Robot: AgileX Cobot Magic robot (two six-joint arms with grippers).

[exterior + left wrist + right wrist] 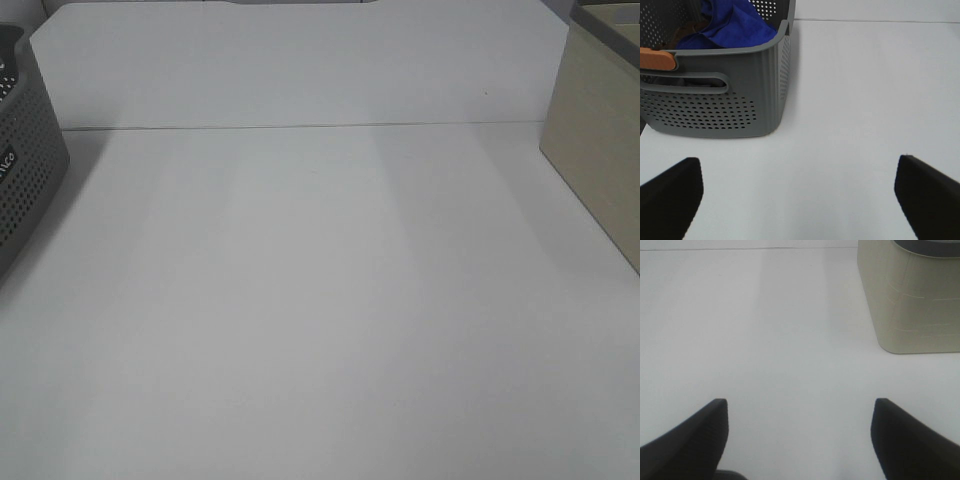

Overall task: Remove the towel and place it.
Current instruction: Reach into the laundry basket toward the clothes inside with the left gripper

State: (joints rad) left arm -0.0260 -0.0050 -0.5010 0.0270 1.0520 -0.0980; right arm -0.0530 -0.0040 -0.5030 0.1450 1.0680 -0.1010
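The towel (732,25) lies crumpled inside the grey perforated basket (715,110), heaped against its far wall, with what may be a brown item half hidden beside it. The basket stands on the white worktop (320,300) ahead of the left claw (797,170), which hangs over bare worktop with its jaws spread wide and empty, well apart from the towel. The right claw (800,410), likewise wide open and holding nothing, hovers near a beige bin (912,300) at the opposite side of the worktop
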